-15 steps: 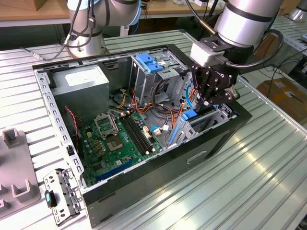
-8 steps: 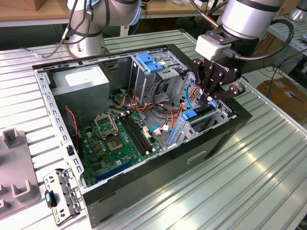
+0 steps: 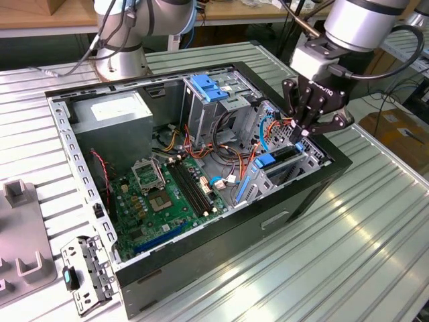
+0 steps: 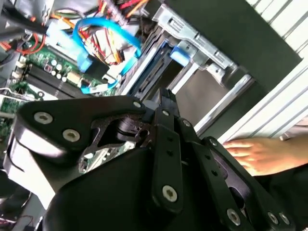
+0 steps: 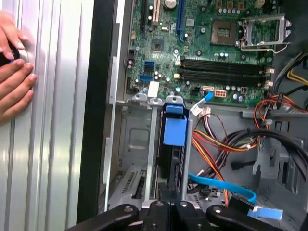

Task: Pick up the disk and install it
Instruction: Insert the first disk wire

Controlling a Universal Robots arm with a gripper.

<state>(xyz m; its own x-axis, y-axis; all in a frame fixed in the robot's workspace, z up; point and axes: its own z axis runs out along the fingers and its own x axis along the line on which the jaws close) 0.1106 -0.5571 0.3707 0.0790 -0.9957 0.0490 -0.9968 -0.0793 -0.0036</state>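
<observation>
Pickup looks done: the disk (image 3: 276, 161) is off the desk (image 3: 348, 255) and stands on edge in the drive bay (image 5: 132, 139) at the near corner of the open computer case (image 3: 201, 282). Can't tell if it is fully seated, so install reads as nearly finished. The gripper (image 3: 303, 134) is right above it, fingers drawn narrow, apparently holding nothing. Beyond lie the motherboard (image 3: 167, 194) and the blue-latched cage (image 3: 209, 87). A person's hand (image 5: 14, 82) rests on the desk beside the case.
</observation>
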